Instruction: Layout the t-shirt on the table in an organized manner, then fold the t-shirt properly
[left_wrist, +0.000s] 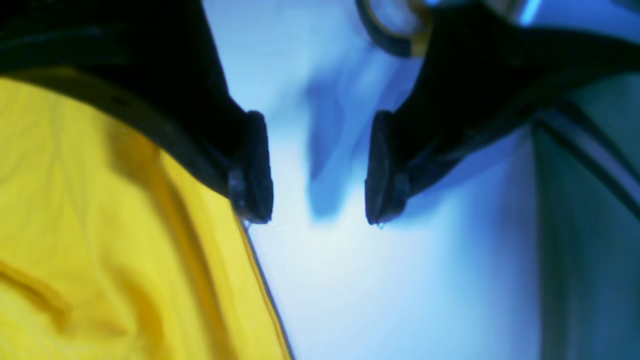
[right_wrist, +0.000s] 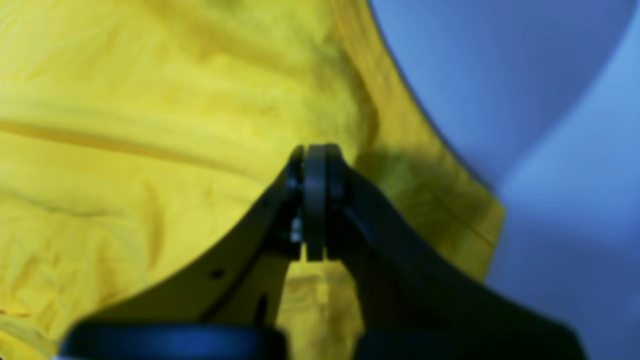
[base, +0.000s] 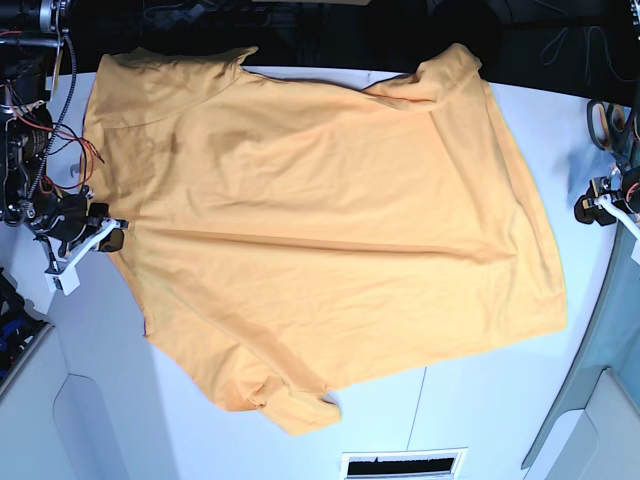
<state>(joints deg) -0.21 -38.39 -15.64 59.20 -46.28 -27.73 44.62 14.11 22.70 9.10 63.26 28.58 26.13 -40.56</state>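
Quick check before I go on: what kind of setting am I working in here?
Probably a robotics lab bench, not a home: a bare white table holding only the t-shirt, exposed wiring on the arm at the base view's left, and a dark surround.

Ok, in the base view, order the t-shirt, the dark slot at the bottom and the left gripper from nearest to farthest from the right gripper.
Measured from the right gripper, at the view's left side:
1. t-shirt: its edge lies right beside the gripper.
2. dark slot: bottom centre of the view.
3. left gripper: far right side, beyond the shirt.
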